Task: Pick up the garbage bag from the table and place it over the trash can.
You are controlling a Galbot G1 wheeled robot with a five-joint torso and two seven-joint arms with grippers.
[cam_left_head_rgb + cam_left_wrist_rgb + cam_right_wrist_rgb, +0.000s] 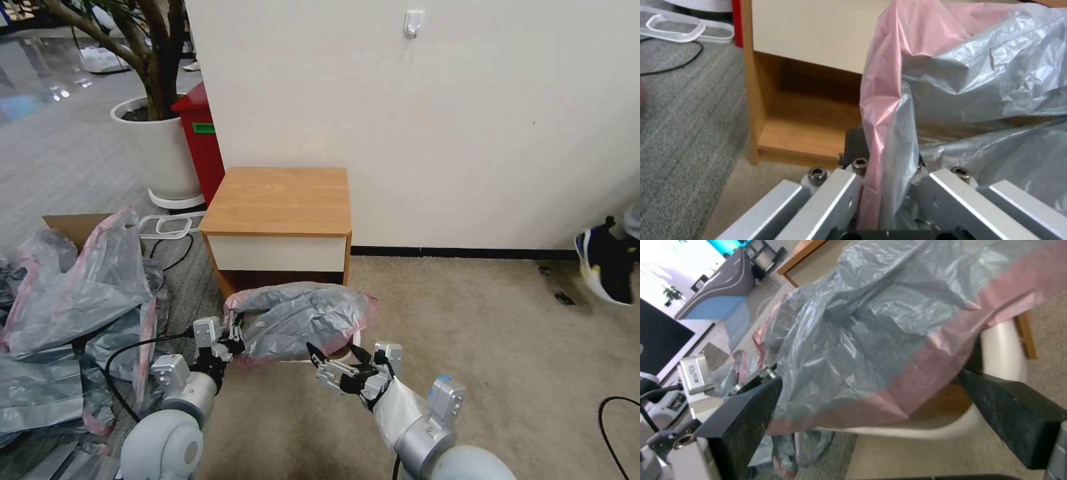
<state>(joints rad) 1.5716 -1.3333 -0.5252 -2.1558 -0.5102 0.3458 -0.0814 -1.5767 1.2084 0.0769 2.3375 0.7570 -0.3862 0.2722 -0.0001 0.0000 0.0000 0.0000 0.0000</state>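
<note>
My left gripper (235,335) pinches bag (300,320) by pink rim; left wrist view shows rim squeezed tight between my fingers (849,186). My right gripper (333,360) wide open, holding nothing. Right wrist view shows cream can (1000,350) rim under bag. Bag grey, crinkly, see-through, spread over can, before table (280,200). No writing readable.
</note>
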